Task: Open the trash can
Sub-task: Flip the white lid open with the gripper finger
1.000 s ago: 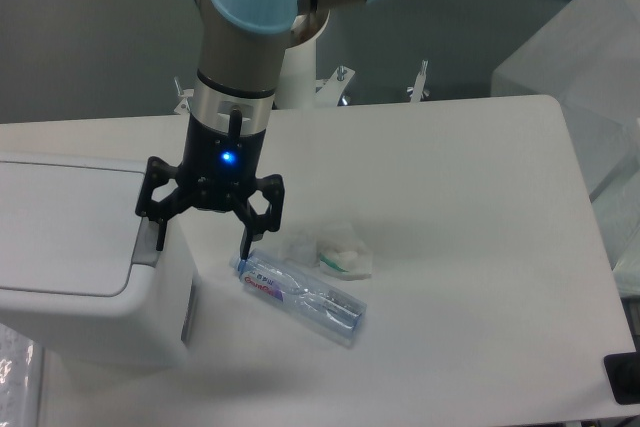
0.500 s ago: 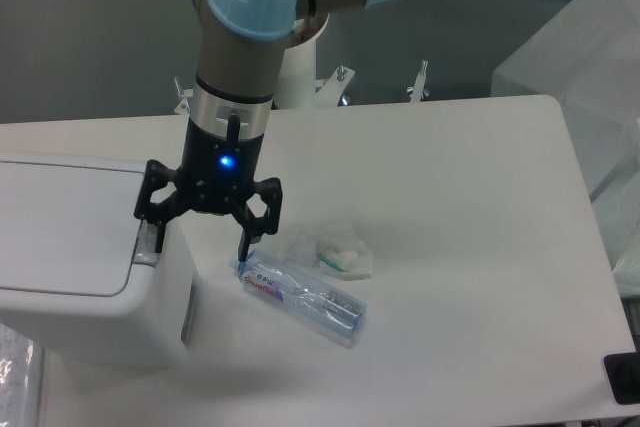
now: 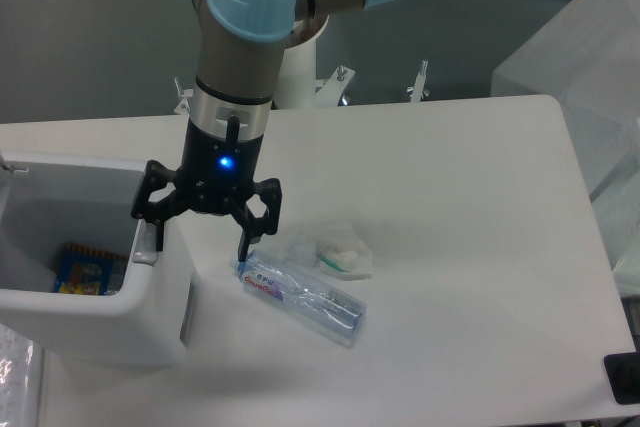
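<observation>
Camera: pincer over trash can tab.

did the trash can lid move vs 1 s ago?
Yes. The lid has swung up out of sight; the trash can now shows its open interior, while the bottle on the table lies unchanged.

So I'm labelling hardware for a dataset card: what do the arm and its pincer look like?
The arm is silver-grey metal with rounded light-blue joint caps. Below it a black wrist ring leads into a black housing with a small glowing blue light. The pincer is black, with open linkage arms on each side and two thin black fingers. No loose cables or readable markings show.
</observation>
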